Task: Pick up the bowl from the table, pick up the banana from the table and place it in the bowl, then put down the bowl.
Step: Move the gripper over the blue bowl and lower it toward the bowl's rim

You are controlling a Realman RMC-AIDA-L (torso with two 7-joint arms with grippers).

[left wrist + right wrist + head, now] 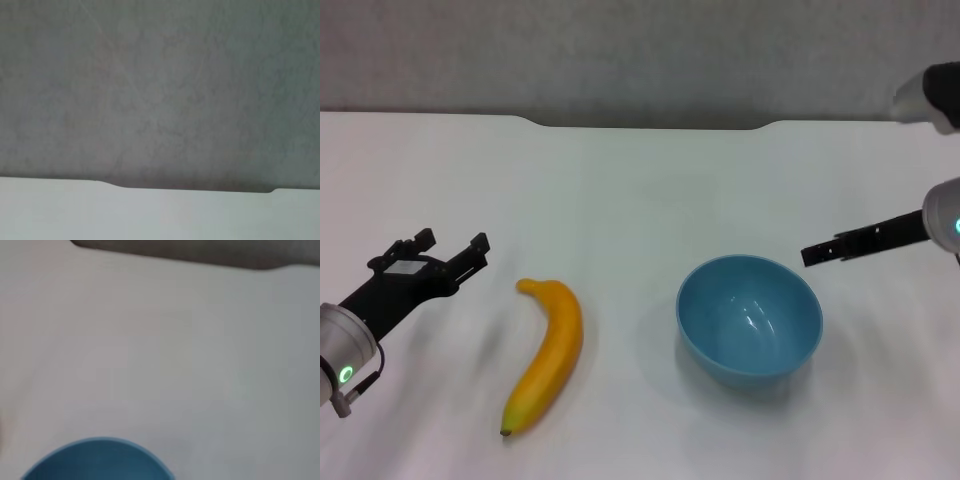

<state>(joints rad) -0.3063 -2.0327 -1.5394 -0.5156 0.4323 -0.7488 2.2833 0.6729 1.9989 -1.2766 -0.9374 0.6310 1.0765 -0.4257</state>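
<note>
The light blue bowl [750, 316] stands upright and empty on the white table [640, 190], right of centre. Its rim also shows in the right wrist view [97, 460]. The yellow-orange banana [546, 355] lies on the table left of the bowl, dark tip toward the near edge. My left gripper [448, 246] is open and empty, just left of the banana's upper end and apart from it. My right gripper [810, 253] hovers just right of the bowl's far rim, seen edge-on, holding nothing.
The table's far edge has a shallow notch [660, 124], also in the left wrist view [192, 189]. A grey wall [620, 50] stands behind it. The left wrist view shows only this wall and the table edge.
</note>
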